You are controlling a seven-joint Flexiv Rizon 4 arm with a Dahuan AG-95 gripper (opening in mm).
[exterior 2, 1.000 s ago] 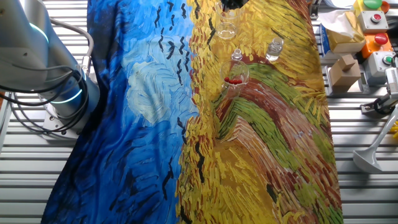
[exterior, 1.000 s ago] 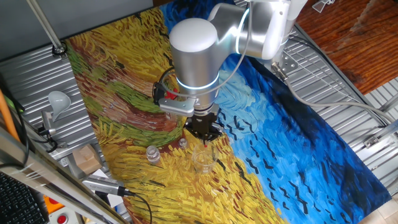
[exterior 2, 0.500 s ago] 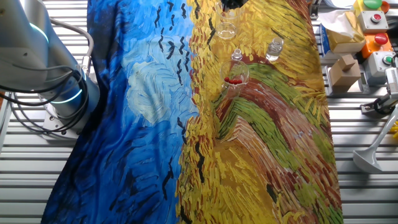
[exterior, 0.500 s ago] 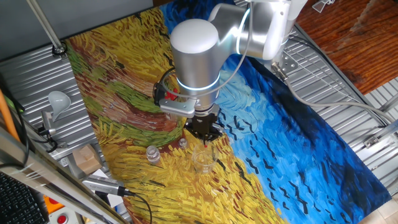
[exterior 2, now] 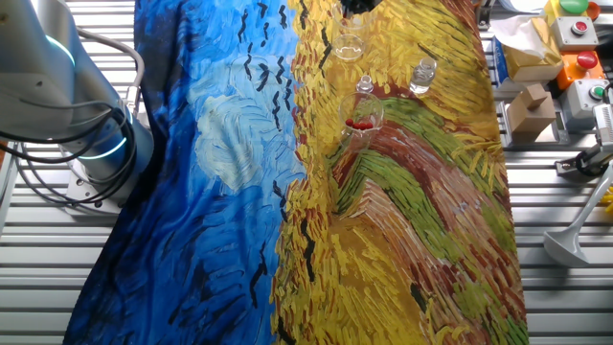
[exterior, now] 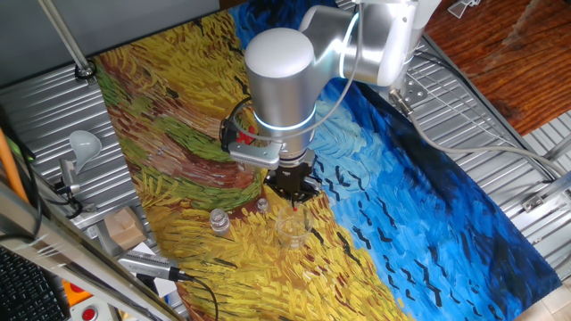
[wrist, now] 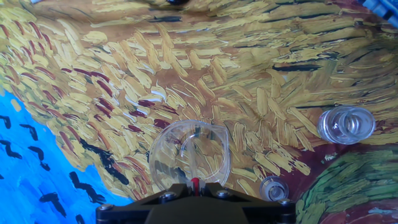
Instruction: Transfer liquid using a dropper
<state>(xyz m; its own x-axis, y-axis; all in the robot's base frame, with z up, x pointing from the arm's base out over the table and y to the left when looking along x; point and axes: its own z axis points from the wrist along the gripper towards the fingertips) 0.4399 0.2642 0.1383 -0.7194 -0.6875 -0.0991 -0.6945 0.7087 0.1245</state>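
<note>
My gripper [exterior: 294,190] hangs just above a clear beaker [exterior: 292,230] on the painted cloth. In the hand view its black jaws [wrist: 194,185] are shut on the red bulb of a dropper [wrist: 195,182], which points down into the beaker [wrist: 189,155]. The dropper's clear stem is hard to make out. In the other fixed view the gripper [exterior 2: 359,5] is cut off at the top edge, above the beaker [exterior 2: 349,46]. A glass holding more red-bulbed droppers [exterior 2: 362,120] stands nearby.
Two small clear vials stand beside the beaker, a larger one [wrist: 346,124] [exterior: 219,222] and a smaller one [wrist: 273,188] [exterior: 262,205]. A cardboard box [exterior 2: 529,107], push buttons [exterior 2: 584,67] and a white ladle [exterior: 82,143] sit off the cloth's edge.
</note>
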